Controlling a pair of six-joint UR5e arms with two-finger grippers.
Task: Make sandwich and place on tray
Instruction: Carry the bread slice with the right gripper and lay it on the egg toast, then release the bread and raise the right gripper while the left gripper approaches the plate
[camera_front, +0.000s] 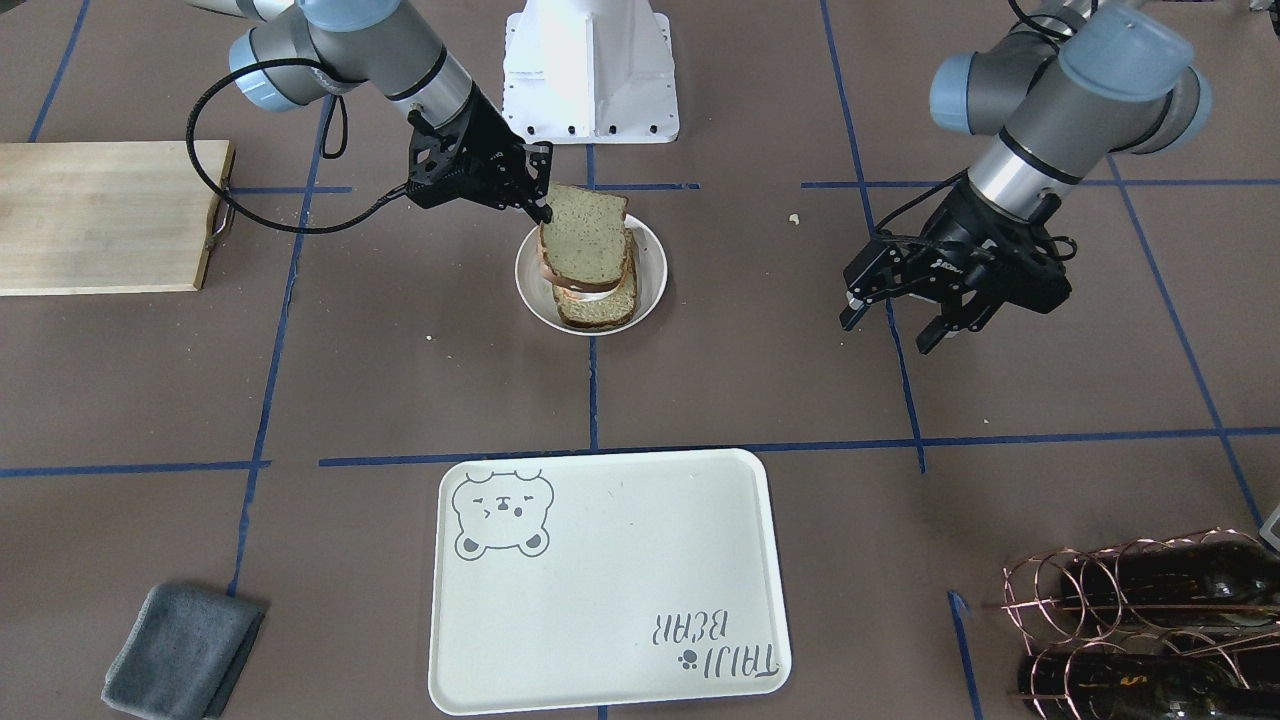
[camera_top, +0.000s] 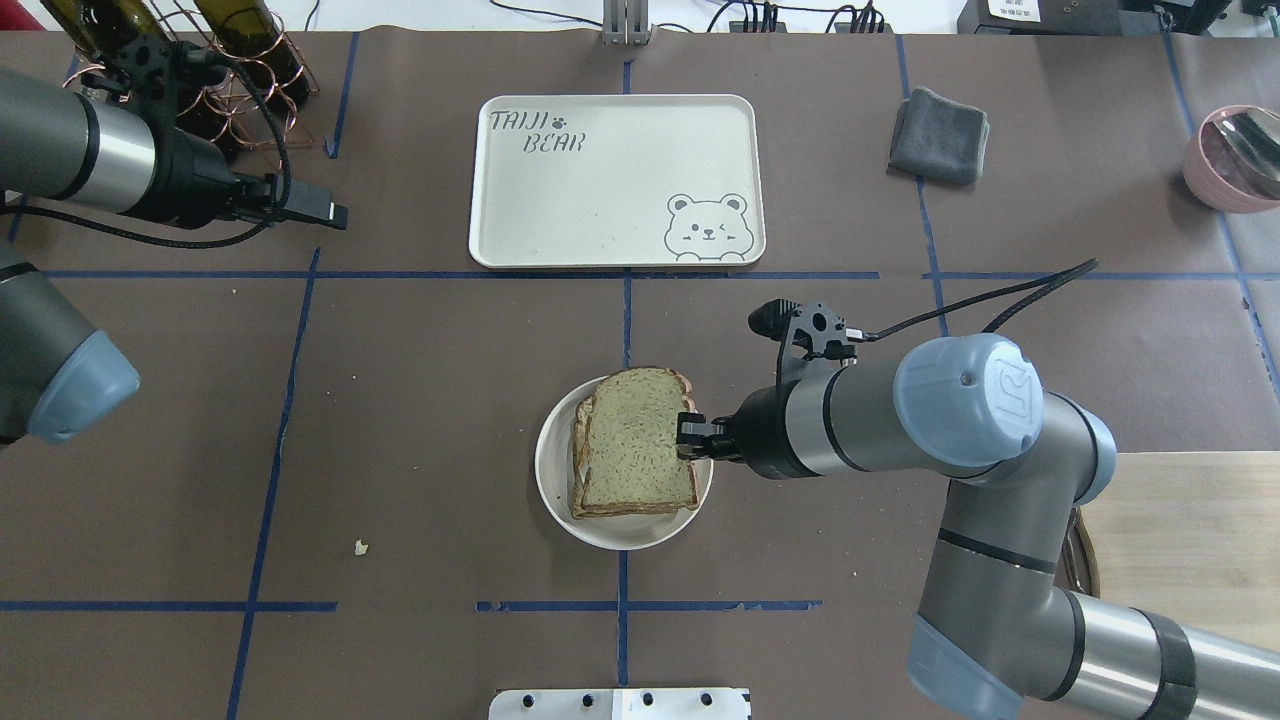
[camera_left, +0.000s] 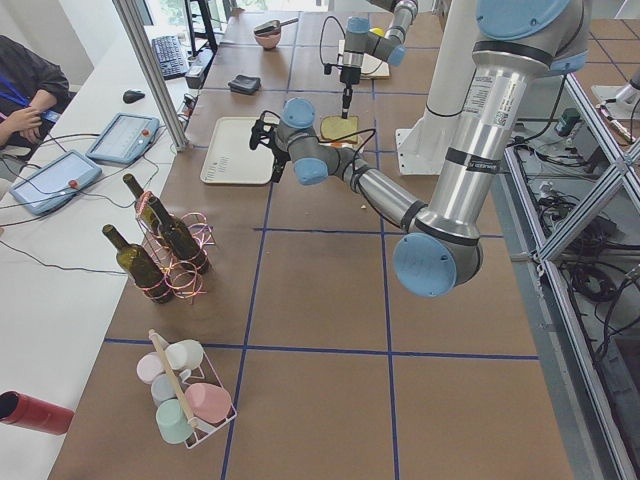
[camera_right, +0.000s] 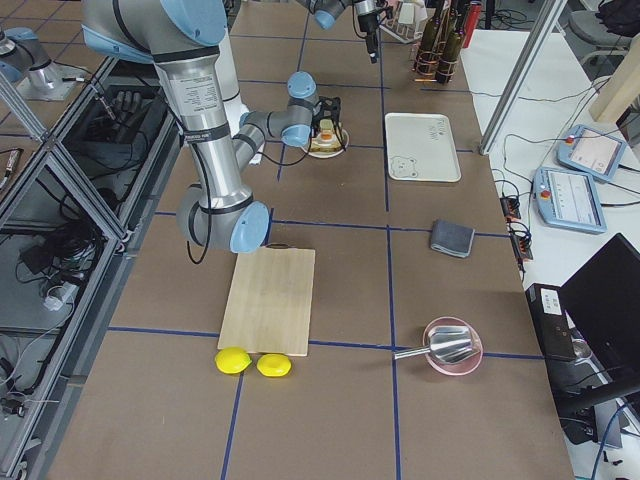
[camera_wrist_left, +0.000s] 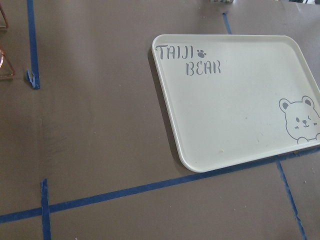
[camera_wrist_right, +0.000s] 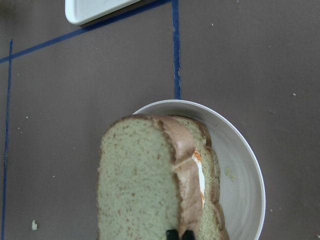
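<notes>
Exterior front-facing, right hand (camera_front: 540, 205): we see it clamped on one edge of the top slice (camera_front: 585, 238), which tilts over the dish (camera_front: 655, 262).
Exterior front-facing, left hand (camera_front: 886, 332): spread wide, holding nothing, well apart from the food.
Exterior front-facing, sandwich (camera_front: 592, 265): unfinished in the dish, with the bottom slice (camera_front: 600, 310) lying flat.
Overhead, tray (camera_top: 620, 170): bare, across a blue tape line (camera_top: 800, 275) from the dish, on the side away from the robot. Its long side runs left to right across the surface (camera_top: 420, 400).
Overhead, coming move: we judge the top slice must settle square on the bottom one before anything travels. The right hand is the nearer one to the sandwich, and the tray lies ahead of it, slightly to its left.
Overhead, writing: grey "TAIJI BEAR" lettering (camera_top: 537, 132) in one corner, a bear face (camera_top: 707, 227) in the opposite one.
Side views: dish and tray are too small for us to add detail.
Left wrist, tray: it fills much of the frame with the same lettering readable; the hand itself does not show.
Right wrist, sandwich: the top slice sits close to the lens, with the egg (camera_wrist_right: 200, 175) showing white and orange between the crusts. We cannot tell whether the raised slice touches what lies under it.
</notes>
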